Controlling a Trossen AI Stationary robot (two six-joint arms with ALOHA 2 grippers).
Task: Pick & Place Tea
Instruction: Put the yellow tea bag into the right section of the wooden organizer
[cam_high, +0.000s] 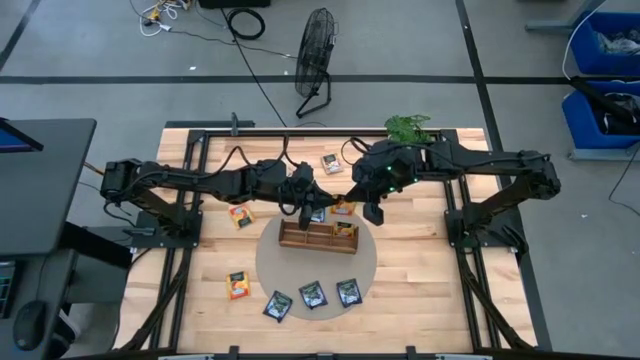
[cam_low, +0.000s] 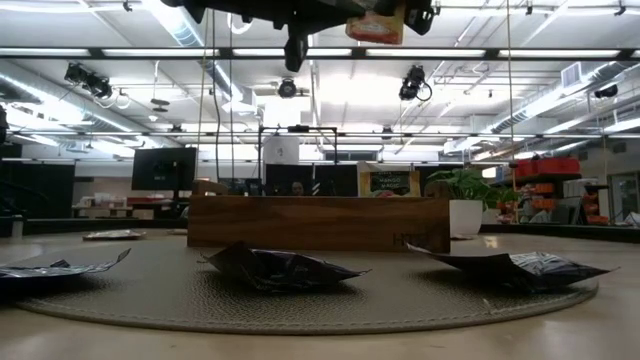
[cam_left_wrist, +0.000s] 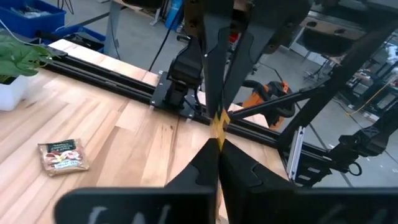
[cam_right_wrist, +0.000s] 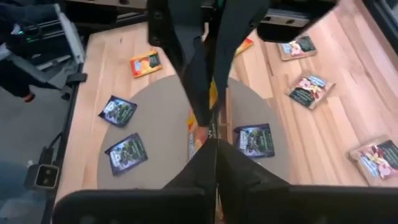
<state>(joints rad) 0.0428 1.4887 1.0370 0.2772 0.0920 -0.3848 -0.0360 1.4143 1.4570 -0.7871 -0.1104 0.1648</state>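
Both grippers are hovering above the tray (cam_high: 318, 236): the right gripper (cam_right_wrist: 214, 134) is pinching an orange packet (cam_right_wrist: 213, 93) edge-on; the left gripper (cam_left_wrist: 219, 134) is clamping the same one (yellowish sliver). Most packets, like the dark trio (cam_high: 312, 295) near the tray, are lying unsorted.

— From above, the arms covered little of the wooden tray (cam_high: 318, 237); a packet could be seen at its right end.

— And level with the table, the tray's wall (cam_low: 318, 222) hid its inside, while the orange packet (cam_low: 377, 24) up top was cut off by the edge.
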